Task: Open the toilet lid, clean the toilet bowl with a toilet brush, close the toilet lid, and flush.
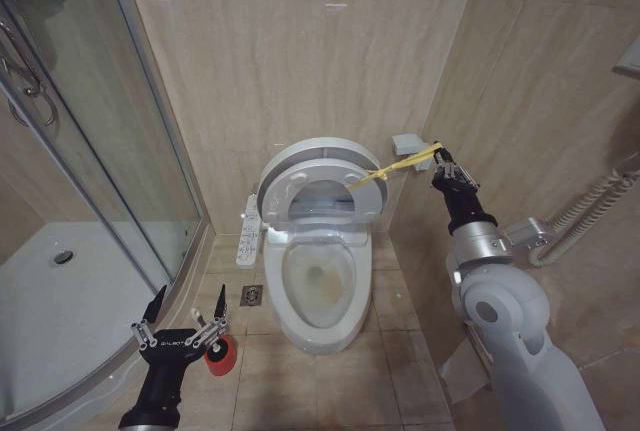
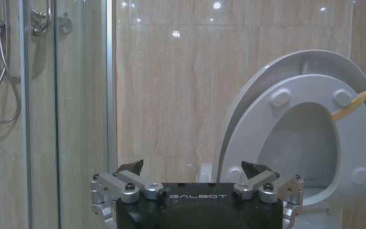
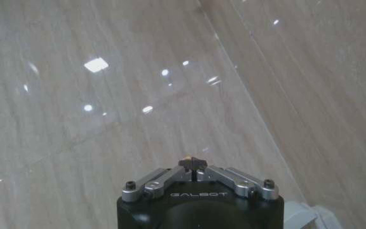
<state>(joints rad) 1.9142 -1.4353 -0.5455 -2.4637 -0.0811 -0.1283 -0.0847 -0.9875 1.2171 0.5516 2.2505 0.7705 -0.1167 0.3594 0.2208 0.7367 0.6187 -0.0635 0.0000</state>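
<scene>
Shower enclosure: curved glass wall at 9 o'clock, white tray with a round drain inside.
Left claw: low at 7 o'clock, dark fingers spread wide, gripping nothing; the left wrist view shows the same wide gap.
Toilet brush holder: round, red, on the tiled floor, just beside the left claw's right finger; whether they touch I cannot tell. The brush itself cannot be made out.
Button panel: long white strip along the bowl's left side.
Toilet bowl: white ceramic oval, long axis running 12 to 6 o'clock, yellowish stain in the bottom.
Toilet lid: glossy white oval, raised near upright with the ring seat in front of it, both tilted toward the back wall.
Yellow strap: thin, stretched from the seat's right edge toward 2 o'clock.
Right claw: at 2 o'clock near the side wall, pinched closed on the strap's end; the right wrist view shows its fingertips together on a small yellowish tip.
</scene>
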